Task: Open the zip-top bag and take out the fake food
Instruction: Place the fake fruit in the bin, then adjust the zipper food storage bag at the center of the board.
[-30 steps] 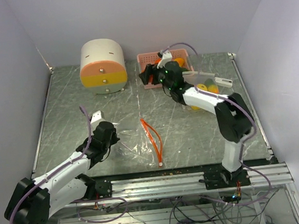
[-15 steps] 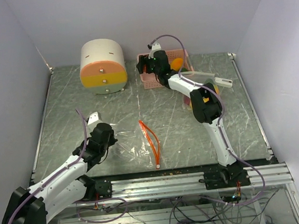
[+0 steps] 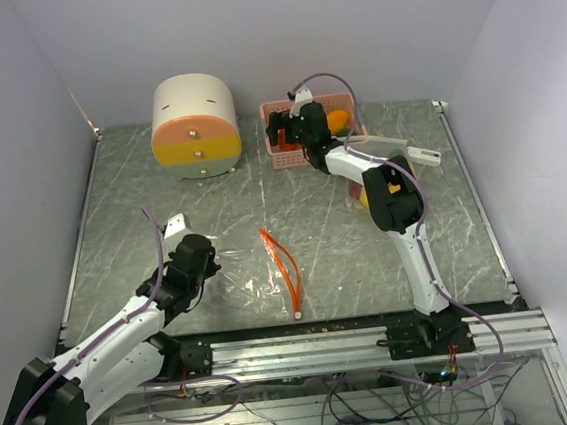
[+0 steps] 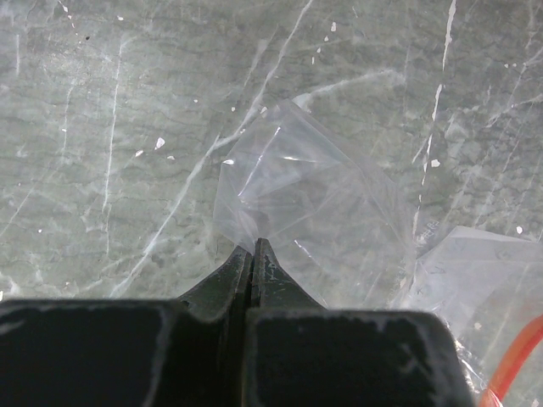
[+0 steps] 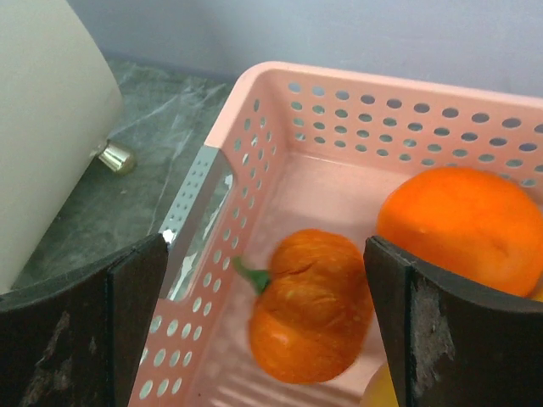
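Top external view: zip-top bag [image 3: 254,276] flat on surface [image 3: 132,207], near-centre, orange zip strip [image 3: 285,261] along its right side. Left wrist view: left fingers [image 4: 253,254] pressed together, pinching clear corner of bag. Right wrist view: right fingers [image 5: 136,314] spread wide over pink basket [image 5: 339,110] at far edge, gripping nothing. In basket, fake food [image 3: 338,119]: orange pumpkin [image 5: 310,309] below, between fingers; round orange fruit [image 5: 467,225] beside it. Left of basket, drawer box [image 3: 193,126].
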### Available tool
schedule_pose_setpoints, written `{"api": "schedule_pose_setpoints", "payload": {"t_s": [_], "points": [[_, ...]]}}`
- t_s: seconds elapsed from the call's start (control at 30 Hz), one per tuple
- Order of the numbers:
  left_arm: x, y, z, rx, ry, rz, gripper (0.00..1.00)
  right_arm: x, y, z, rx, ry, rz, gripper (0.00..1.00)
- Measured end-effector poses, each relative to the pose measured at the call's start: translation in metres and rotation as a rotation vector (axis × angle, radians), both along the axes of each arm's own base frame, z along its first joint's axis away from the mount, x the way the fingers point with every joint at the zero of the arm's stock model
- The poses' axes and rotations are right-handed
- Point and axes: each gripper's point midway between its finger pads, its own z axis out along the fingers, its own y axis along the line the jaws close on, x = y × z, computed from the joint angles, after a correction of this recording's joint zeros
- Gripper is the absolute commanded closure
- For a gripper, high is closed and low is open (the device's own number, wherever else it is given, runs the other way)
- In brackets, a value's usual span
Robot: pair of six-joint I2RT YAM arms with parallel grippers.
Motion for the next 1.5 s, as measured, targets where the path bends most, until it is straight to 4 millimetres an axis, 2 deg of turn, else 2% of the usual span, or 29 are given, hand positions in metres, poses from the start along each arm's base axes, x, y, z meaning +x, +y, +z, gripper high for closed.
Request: {"api": "schedule_pose_setpoints", "payload": {"t_s": [0.1,0.2,0.27,0.37,0.43,0.5,0.53,0.6,0.63,0.7,0.73,0.8,0.9,1.0,1.07,1.13,1.3,1.4,1.5], "points": [[0.000,0.000,0.000,0.000,0.000,0.000,0.93,-0.006,0.001,-0.006,0.003,0.007,0.016,0.00],[0.000,0.000,0.000,-0.001,0.000,0.000,0.92,-0.020,-0.004,0.000,0.005,0.010,0.019,0.00],[0.000,0.000,0.000,0.000,0.002,0.000,0.90,-0.037,-0.007,0.011,0.003,0.011,0.022,0.00],[0.001,-0.001,0.000,-0.003,0.013,0.011,0.89,-0.066,-0.012,0.043,0.006,-0.021,0.027,0.00],[0.002,-0.001,0.001,-0.008,0.014,0.019,0.89,-0.105,-0.010,0.077,0.015,-0.067,0.043,0.00],[0.003,-0.002,0.002,-0.013,0.014,0.022,0.90,-0.141,0.003,0.114,0.036,-0.134,0.079,0.03],[0.003,-0.002,0.002,-0.014,0.014,0.023,0.91,-0.167,0.016,0.133,0.056,-0.173,0.115,0.05],[0.003,-0.002,0.001,-0.014,0.016,0.023,0.91,-0.212,0.039,0.154,0.086,-0.217,0.194,0.06],[0.003,-0.002,0.001,-0.015,0.016,0.023,0.91,-0.237,0.051,0.157,0.096,-0.226,0.239,0.07],[0.003,-0.003,0.001,-0.017,0.015,0.023,0.91,-0.281,0.069,0.149,0.097,-0.212,0.316,0.08],[0.004,-0.003,0.002,-0.020,0.013,0.024,0.91,-0.303,0.076,0.137,0.088,-0.189,0.353,0.09],[0.004,-0.003,0.003,-0.025,0.010,0.026,0.91,-0.336,0.081,0.107,0.058,-0.126,0.402,0.10],[0.005,-0.004,0.004,-0.035,0.005,0.029,0.91,-0.360,0.074,0.066,0.012,-0.036,0.418,0.11],[0.006,-0.006,0.007,-0.049,-0.008,0.029,0.92,-0.371,0.063,0.035,-0.009,0.031,0.414,0.13],[0.006,-0.006,0.008,-0.053,-0.011,0.028,0.92,-0.377,0.057,0.020,-0.018,0.068,0.412,0.21],[0.006,-0.006,0.008,-0.054,-0.011,0.027,0.93,-0.380,0.054,0.011,-0.018,0.090,0.409,0.34],[0.005,-0.008,0.006,-0.062,-0.009,0.018,0.93,-0.381,0.055,0.013,0.019,0.093,0.398,0.79],[0.004,-0.009,0.004,-0.065,-0.005,0.012,0.93,-0.377,0.053,0.015,0.031,0.089,0.374,0.99],[0.003,-0.009,0.002,-0.064,-0.003,0.011,0.93,-0.369,0.048,0.016,0.027,0.084,0.331,1.00]]}}
